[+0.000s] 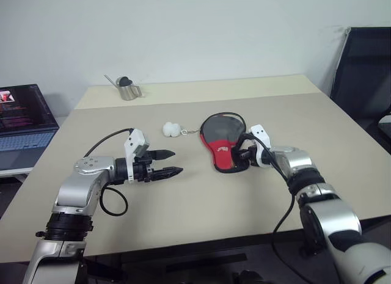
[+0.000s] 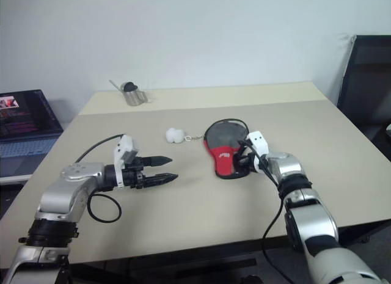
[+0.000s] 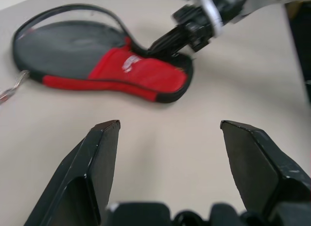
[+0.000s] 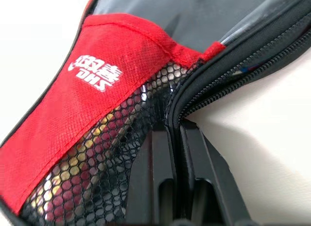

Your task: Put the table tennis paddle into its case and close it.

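Fingers of your left gripper [image 1: 173,162] hang spread above the bare table [image 1: 195,204]. Farther out, your right gripper [image 4: 176,138] pinches the case [image 1: 221,140] rim; its wrist view reveals the zipper [image 4: 233,70] and mesh pocket [image 4: 121,138].

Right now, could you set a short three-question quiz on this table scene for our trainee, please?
1. True or false: the right gripper is shut on the case.
2. What state is the left gripper in: A shut, B open and empty, C holding the case?
3. What lies on the table just left of the case?

Key: 1 true; 2 B; 3 a small white object.
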### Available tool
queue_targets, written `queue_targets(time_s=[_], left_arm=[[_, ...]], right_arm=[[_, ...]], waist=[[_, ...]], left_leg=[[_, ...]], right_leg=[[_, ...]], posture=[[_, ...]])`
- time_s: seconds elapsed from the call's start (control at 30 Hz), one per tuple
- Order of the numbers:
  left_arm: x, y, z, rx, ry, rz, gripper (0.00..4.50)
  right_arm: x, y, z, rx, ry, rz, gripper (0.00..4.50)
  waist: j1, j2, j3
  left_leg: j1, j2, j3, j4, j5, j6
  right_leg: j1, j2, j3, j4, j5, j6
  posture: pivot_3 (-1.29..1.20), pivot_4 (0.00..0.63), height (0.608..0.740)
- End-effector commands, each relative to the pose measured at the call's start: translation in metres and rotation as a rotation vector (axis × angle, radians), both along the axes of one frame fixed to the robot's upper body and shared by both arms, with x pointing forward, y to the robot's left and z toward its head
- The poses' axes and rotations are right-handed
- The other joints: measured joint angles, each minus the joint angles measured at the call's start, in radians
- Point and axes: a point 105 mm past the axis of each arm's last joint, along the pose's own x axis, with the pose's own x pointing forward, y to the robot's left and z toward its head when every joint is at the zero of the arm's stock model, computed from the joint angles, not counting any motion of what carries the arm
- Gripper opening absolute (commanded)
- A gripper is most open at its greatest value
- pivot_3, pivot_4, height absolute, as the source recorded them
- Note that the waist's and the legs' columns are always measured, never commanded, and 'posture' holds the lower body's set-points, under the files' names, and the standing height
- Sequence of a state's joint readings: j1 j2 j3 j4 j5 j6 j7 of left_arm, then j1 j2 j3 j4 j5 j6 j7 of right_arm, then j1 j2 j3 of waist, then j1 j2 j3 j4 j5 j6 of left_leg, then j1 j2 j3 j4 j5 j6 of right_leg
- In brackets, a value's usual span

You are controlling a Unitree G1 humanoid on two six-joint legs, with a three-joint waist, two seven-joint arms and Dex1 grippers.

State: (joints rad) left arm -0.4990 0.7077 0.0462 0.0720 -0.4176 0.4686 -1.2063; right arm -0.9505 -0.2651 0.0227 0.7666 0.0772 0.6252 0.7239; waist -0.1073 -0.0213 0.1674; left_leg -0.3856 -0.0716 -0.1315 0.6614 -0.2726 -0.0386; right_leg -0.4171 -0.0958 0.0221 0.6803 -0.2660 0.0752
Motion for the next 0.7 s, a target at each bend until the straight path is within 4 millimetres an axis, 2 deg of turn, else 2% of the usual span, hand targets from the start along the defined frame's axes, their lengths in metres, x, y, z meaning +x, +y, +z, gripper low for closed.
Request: queue_targets(time_s=[0.03,0.17,0.47,0.7], left_arm=[[-0.014,-0.003,0.006,0.016,-0.012,-0.062,3.62],[-0.024,-0.007,0.001,0.024,0.010,-0.098,3.62],[-0.064,-0.020,-0.021,0.075,0.101,-0.239,3.62],[-0.073,-0.027,-0.023,0.072,0.120,-0.278,3.62]], right_arm=[[-0.022,0.012,0.009,0.045,0.027,0.069,0.04],[-0.046,0.010,0.011,0.047,0.043,0.071,0.04],[-0.116,0.021,-0.001,0.072,0.142,0.101,0.04],[-0.152,0.031,-0.012,0.098,0.221,0.078,0.04]], waist=[[0.002,0.000,0.000],[0.012,0.000,0.000],[0.028,0.000,0.000],[0.037,0.000,0.000]], left_leg=[[0.000,0.000,0.000,0.000,0.000,0.000],[-0.001,0.000,0.000,0.000,-0.002,0.002],[-0.001,0.001,0.000,-0.001,-0.003,0.004],[0.002,0.002,-0.001,-0.001,-0.003,0.004]], right_leg=[[0.000,0.000,0.000,0.000,0.000,0.000],[-0.001,0.000,0.000,0.000,0.000,0.000],[-0.001,0.001,0.000,0.000,0.000,0.000],[0.003,0.002,-0.001,0.000,0.000,-0.001]], posture=[[0.00,0.150,0.740],[0.00,0.150,0.740],[0.00,0.150,0.740],[0.00,0.150,0.740]])
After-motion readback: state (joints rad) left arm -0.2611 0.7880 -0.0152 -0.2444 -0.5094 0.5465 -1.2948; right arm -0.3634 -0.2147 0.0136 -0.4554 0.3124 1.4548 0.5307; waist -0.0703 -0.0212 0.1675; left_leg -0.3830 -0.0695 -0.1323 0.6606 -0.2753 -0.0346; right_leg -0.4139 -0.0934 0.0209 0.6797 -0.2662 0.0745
